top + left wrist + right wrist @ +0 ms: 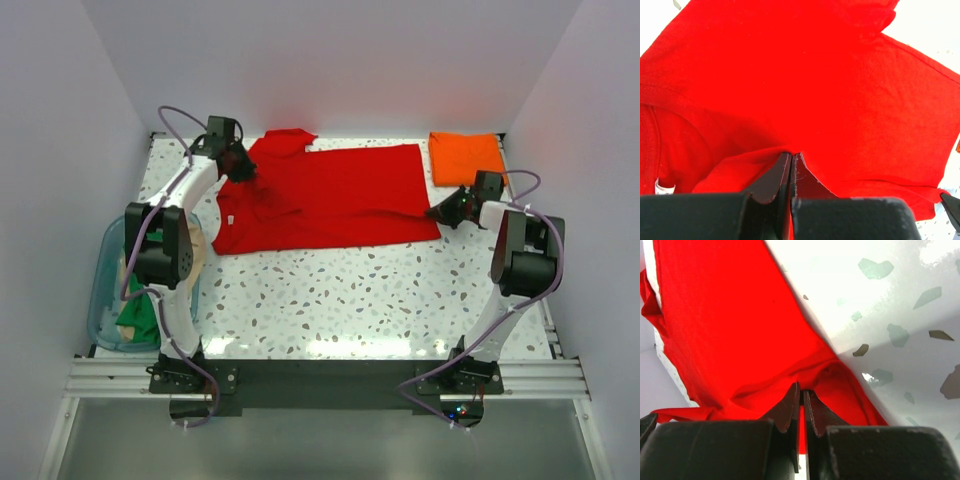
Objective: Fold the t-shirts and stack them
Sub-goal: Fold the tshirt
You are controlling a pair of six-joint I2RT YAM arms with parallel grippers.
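**Two-point grasp on the red t-shirt just before release**

At far left, a clear plastic tub holds a green t-shirt and a tan t-shirt, neither yet folded. The left gripper is clenched on a pinch of red cloth near the far shoulder. The red t-shirt lies spread flat on the far half of the speckled table, with its collar and white neck label to the left and its hem to the right. The right gripper is clamped on the hem towards its near corner, where the cloth bunches. An orange t-shirt, already folded, sits in the far right corner just beside the hem.

The step in hand appears to be the first fold of the red shirt. The next move calls for both grippers to open and let go of the cloth. The direction of the fold cannot be told.
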